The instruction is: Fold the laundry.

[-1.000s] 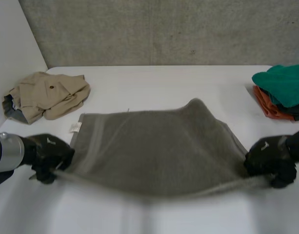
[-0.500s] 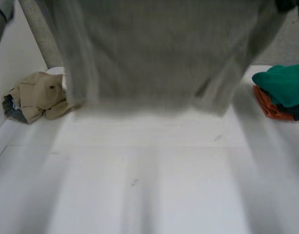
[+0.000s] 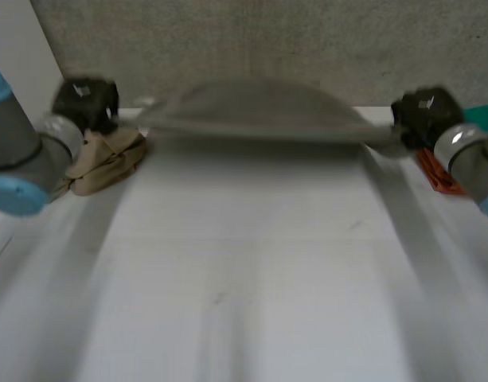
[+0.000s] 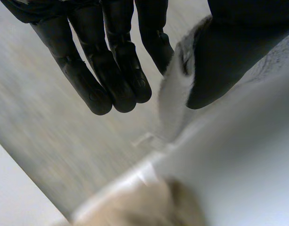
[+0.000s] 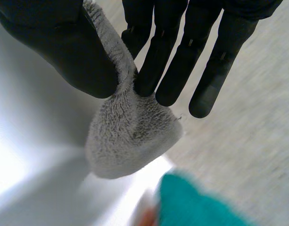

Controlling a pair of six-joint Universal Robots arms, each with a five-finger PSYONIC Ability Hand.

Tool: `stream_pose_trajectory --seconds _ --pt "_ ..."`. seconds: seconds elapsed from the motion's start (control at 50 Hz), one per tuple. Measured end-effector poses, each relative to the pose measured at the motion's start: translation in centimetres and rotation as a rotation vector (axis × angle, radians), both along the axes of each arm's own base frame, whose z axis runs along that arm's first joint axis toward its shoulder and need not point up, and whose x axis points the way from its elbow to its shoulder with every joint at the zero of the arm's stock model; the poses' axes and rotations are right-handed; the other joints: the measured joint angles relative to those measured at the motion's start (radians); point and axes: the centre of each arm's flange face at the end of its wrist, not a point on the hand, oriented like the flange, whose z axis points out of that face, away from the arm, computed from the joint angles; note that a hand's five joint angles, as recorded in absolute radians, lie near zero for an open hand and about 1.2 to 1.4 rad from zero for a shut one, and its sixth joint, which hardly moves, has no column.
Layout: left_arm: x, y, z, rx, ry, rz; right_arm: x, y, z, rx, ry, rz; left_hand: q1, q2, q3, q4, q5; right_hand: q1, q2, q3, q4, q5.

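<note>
Fingers (image 4: 111,70) of the left hand (image 3: 86,102) at ten o'clock and the right hand (image 3: 423,115) at two pinch the towel (image 3: 259,111) by its corners against the thumbs, so it is best lowered level and taut.

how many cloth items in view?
4: grey towel held between left hand and right hand; beige garment near the left; teal cloth, orange cloth beside the right. More may be hidden.

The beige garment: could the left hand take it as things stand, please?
Probably not: the left hand hangs close to the beige garment, but its fingers are pinching an edge of the grey towel.
</note>
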Motion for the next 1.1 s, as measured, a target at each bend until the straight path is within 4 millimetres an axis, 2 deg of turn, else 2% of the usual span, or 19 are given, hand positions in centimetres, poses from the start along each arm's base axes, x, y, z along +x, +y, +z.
stream_pose_trajectory --seconds 0.04,0.1,0.12,0.16,0.18,0.22,0.24,0.26,0.36,0.4,0.46,0.52,0.58,0.68,0.74,0.84,0.92,1.04,1.1 --pt "-0.1 0.9 -1.7 0.060 -0.039 -0.010 -0.2 0.5 -1.2 0.046 0.029 -0.001 0.000 0.000 0.000 0.000 0.000 0.000 0.000 0.000 0.000 0.001" --pt "-0.1 3.5 -4.9 0.185 -0.139 -0.039 -1.0 2.4 -3.5 0.166 0.106 0.000 0.000 0.000 0.000 0.000 0.000 0.000 0.000 0.000 0.000 0.001" --pt "-0.1 3.8 -5.1 0.197 -0.149 -0.042 -1.0 2.6 -3.7 0.175 0.112 0.000 0.000 0.000 0.000 0.000 0.000 0.000 0.000 0.000 0.000 0.001" --pt "0.2 6.3 -6.7 0.297 -0.238 -0.069 -1.6 4.4 -4.1 0.256 0.170 0.003 0.000 0.000 0.000 0.000 0.000 0.000 0.000 0.000 0.000 0.000" --pt "0.2 7.0 -7.0 0.323 -0.263 -0.078 -1.8 5.0 -4.1 0.280 0.190 0.004 0.000 0.000 0.000 0.000 0.000 0.000 0.000 0.000 0.000 0.001" --pt "0.7 9.8 -7.7 0.427 -0.358 -0.107 -2.6 7.4 -3.9 0.370 0.270 0.016 0.000 0.000 0.000 0.000 0.000 0.000 0.000 0.000 0.000 0.000" --pt "0.8 10.3 -7.7 0.445 -0.374 -0.112 -2.8 8.0 -3.8 0.392 0.291 0.021 0.000 0.000 0.000 0.000 0.000 0.000 0.000 0.000 0.000 0.001" --pt "1.1 12.2 -7.8 0.517 -0.437 -0.134 -3.2 9.3 -3.5 0.439 0.343 0.034 0.000 0.000 0.000 0.000 0.000 0.000 0.000 0.000 0.000 0.001" --pt "2.1 17.5 -6.9 0.716 -0.603 -0.211 -4.7 13.2 -2.3 0.579 0.526 0.114 0.000 0.000 0.000 0.000 0.000 0.000 0.000 0.000 0.000 0.001" --pt "2.2 18.6 -6.3 0.759 -0.636 -0.236 -5.0 14.0 -2.0 0.609 0.575 0.145 0.000 0.000 0.000 0.000 0.000 0.000 0.000 0.000 0.000 0.001" --pt "2.1 19.2 -5.5 0.774 -0.652 -0.255 -5.2 14.2 -1.9 0.624 0.611 0.168 0.000 0.000 0.000 0.000 0.000 0.000 0.000 0.000 0.000 0.000" --pt "1.7 18.3 -4.6 0.730 -0.638 -0.249 -5.2 13.3 -2.0 0.607 0.617 0.166 0.000 0.000 0.000 0.000 0.000 0.000 0.000 0.000 0.000 0.001" --pt "1.2 16.2 -3.9 0.647 -0.600 -0.219 -5.0 11.8 -2.2 0.564 0.587 0.136 0.000 0.000 0.000 0.000 0.000 0.000 0.000 0.000 0.000 0.001" --pt "-0.2 10.4 -2.9 0.450 -0.485 -0.136 -3.9 7.4 -3.1 0.425 0.470 0.054 0.000 0.000 0.000 0.000 0.000 -0.001 0.000 0.000 0.000 0.001" --pt "-0.9 7.6 -3.0 0.384 -0.431 -0.098 -3.1 5.3 -3.7 0.345 0.411 0.028 0.000 0.000 0.000 0.000 0.000 -0.001 0.000 0.000 0.000 0.001" --pt "-1.9 4.5 -3.9 0.347 -0.385 -0.042 -1.7 2.0 -4.8 0.192 0.339 0.009 0.000 0.000 0.000 0.000 0.000 -0.001 0.000 0.000 0.000 0.000" --pt "-2.6 2.6 -5.2 0.339 -0.381 0.003 -0.4 -0.4 -6.0 0.061 0.306 0.005 0.000 0.000 0.000 0.000 0.000 -0.001 0.000 0.000 0.000 0.001" --pt "-3.6 0.7 -6.6 0.312 -0.382 0.027 1.4 -2.7 -7.7 -0.073 0.268 0.009 0.000 0.000 0.000 0.000 0.000 -0.003 -0.004 -0.005 -0.005 -0.002" --pt "-4.0 0.0 -7.1 0.292 -0.379 0.030 2.0 -3.6 -8.7 -0.107 0.253 0.012 -0.037 -0.045 -0.045 -0.034 -0.026 -0.395 -0.427 -0.403 -0.403 -0.411"
